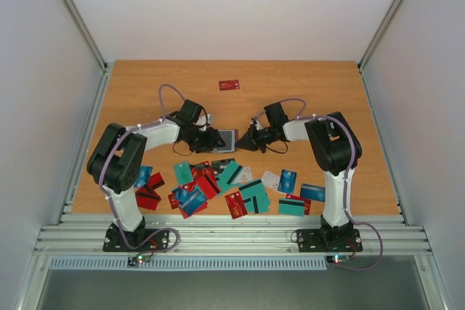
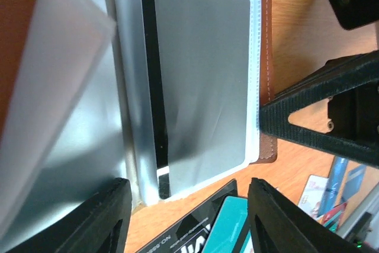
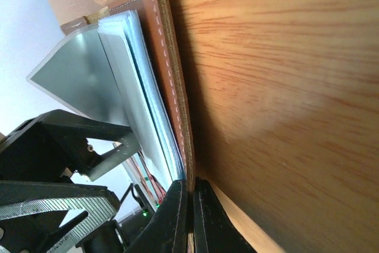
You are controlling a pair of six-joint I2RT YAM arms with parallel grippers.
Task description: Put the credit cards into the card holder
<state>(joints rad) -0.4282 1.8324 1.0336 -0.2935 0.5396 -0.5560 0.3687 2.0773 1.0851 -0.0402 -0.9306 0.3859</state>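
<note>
Steadiness counts: the right gripper (image 3: pixel 190 191) is clamped on the stitched edge of the small brown leather-like card holder (image 1: pixel 227 139), open on the wooden table (image 1: pixel 327 92); the left gripper (image 2: pixel 186 205), jaws apart, hovers over its clear plastic sleeves (image 2: pixel 121 57). Thin coloured plastic credit cards (image 1: pixel 254 195) lie scattered nearer; each should enter squarely.

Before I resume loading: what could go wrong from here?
The right gripper pinches the card holder only by its thin cover edge; it may slip and let the holder close. A clear sleeve stands lifted and could flop over the filled pocket. The open left gripper hangs low over the clear sleeves and might snag them.
</note>
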